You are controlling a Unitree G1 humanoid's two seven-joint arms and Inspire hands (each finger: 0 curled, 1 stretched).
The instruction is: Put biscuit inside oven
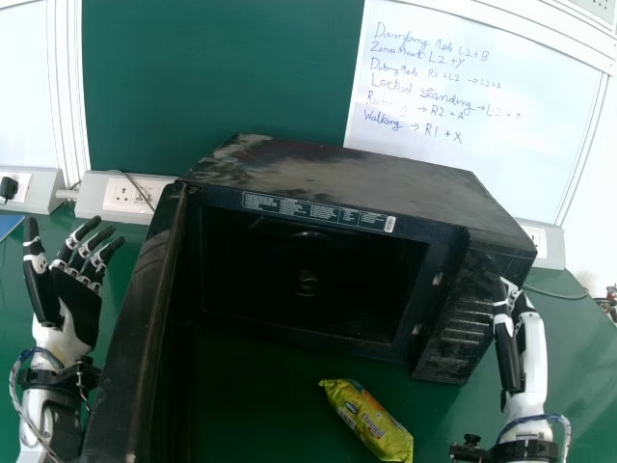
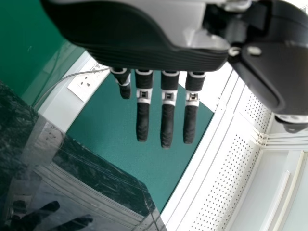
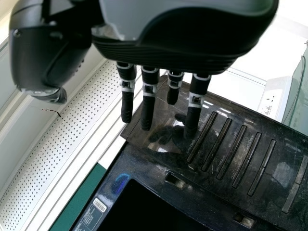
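Behind the green table (image 1: pixel 590 352) are a green wall (image 1: pixel 222 77), a white sheet (image 1: pixel 482 145) with writing on it, and some plug sockets (image 1: pixel 125 196)

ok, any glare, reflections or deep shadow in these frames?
Head view: pale sheen on top of the oven, cavity mostly in shadow. Left wrist view: glossy oven door mirrors the left hand. Right wrist view: control panel mirrors the right hand, with small bright glints; cavity almost black.

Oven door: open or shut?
Open: the door swings out on the oven's left, and the dark cavity is exposed.
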